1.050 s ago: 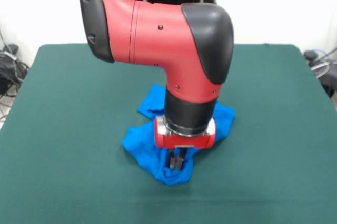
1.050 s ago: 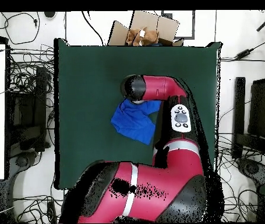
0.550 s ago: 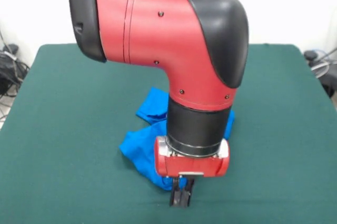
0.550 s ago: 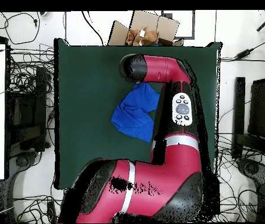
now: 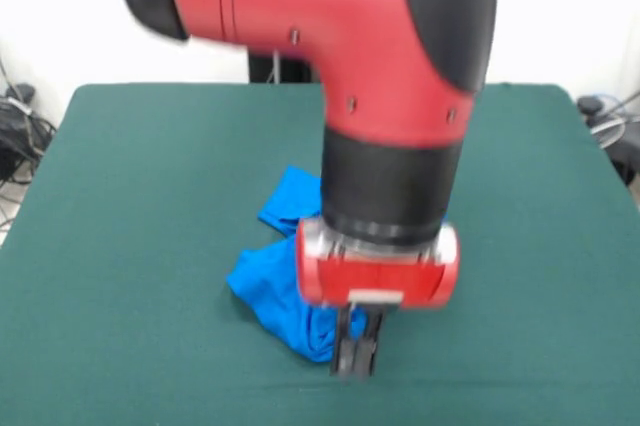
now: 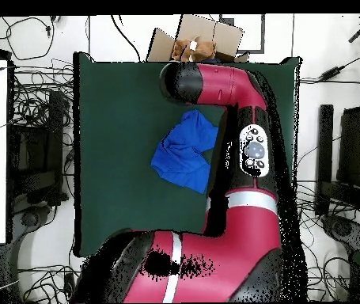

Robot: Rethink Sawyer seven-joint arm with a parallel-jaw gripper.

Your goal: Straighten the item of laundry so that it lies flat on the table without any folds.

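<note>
The item of laundry (image 5: 272, 284) is a bright blue shirt lying crumpled in folds near the middle of the table (image 5: 120, 196). My gripper (image 5: 357, 351) hangs at the shirt's near tip, its dark fingers pressed together with nothing between them. No lettering shows. In the overhead view the shirt (image 6: 183, 154) lies on the green table (image 6: 111, 119), and the arm's wrist covers the gripper beyond the shirt's upper corner.
The red arm (image 6: 246, 150) stretches along the shirt's right side in the overhead view. A cardboard box (image 6: 202, 38) sits just past the table's top edge. Cables and equipment lie on the floor around the table.
The gripper has moved toward the table's near edge in the front view, leaving the shirt where it was. It now sits much higher.
</note>
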